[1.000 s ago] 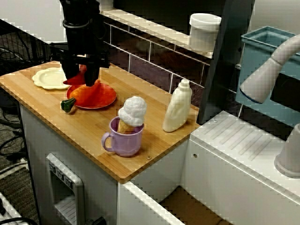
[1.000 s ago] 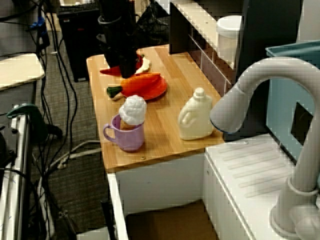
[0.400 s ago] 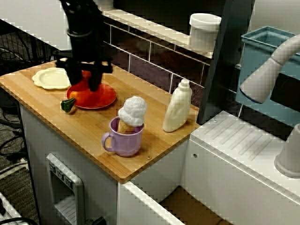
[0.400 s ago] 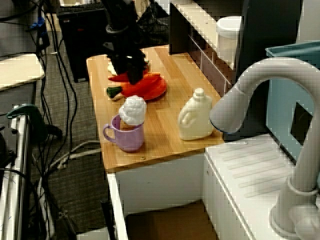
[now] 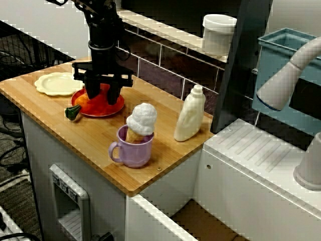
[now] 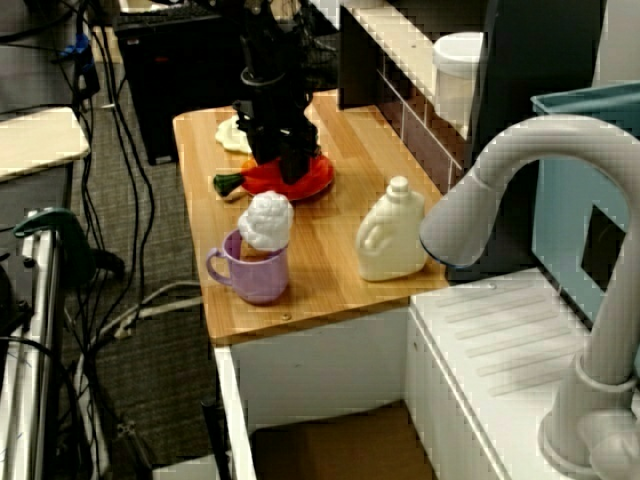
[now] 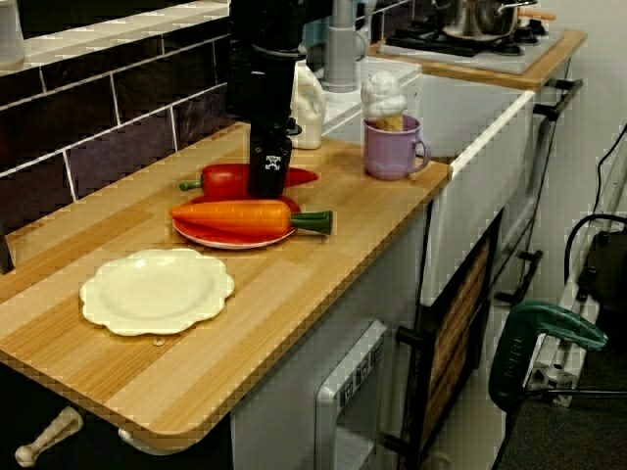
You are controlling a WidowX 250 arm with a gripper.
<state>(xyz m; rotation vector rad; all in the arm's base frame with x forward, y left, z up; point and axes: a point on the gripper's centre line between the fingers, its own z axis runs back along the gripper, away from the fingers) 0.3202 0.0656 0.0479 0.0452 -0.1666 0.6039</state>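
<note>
My black gripper (image 5: 103, 94) hangs low over the red plate (image 5: 114, 107), shut on a red pepper (image 7: 223, 181). In the view from the counter's end, the pepper lies along the back of the red plate (image 7: 220, 240) with the gripper (image 7: 269, 181) clamped across its middle. An orange carrot (image 7: 230, 215) with a green top rests on the plate in front of the pepper. From the front the carrot (image 5: 82, 103) shows left of the fingers. In the side view the gripper (image 6: 282, 165) hides most of the pepper.
A pale yellow plate (image 5: 52, 83) sits left of the red one. A purple mug (image 5: 133, 148) holding a white lumpy item (image 5: 143, 118) and a white bottle (image 5: 190, 114) stand to the right. Behind runs a tiled wall with a shelf and a white jar (image 5: 219, 32).
The gripper shifted the red pepper slightly and lowered it onto the far side of the red plate, behind the carrot.
</note>
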